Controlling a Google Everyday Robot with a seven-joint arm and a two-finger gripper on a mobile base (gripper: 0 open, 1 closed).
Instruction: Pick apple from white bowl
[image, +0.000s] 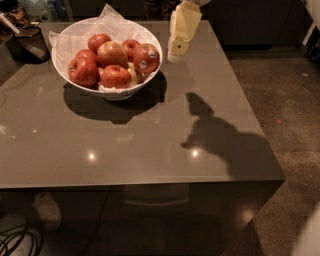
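The white bowl (80, 80), lined with crinkled white paper, sits at the far left of the grey table (150, 140). It holds several red apples. The apple (145, 58) with pale oval stickers lies at the bowl's right side, next to a larger yellowish-red apple (111, 53). My gripper (176, 50), pale yellow, hangs above the table just right of the bowl's rim, close to the stickered apple and apart from it. It holds nothing.
A small dark mesh cup (29, 44) stands at the far left edge beside the bowl. Dark cabinets run along the back. Cables lie on the floor at bottom left (15, 240). The arm's shadow (220, 140) falls across the table's right side.
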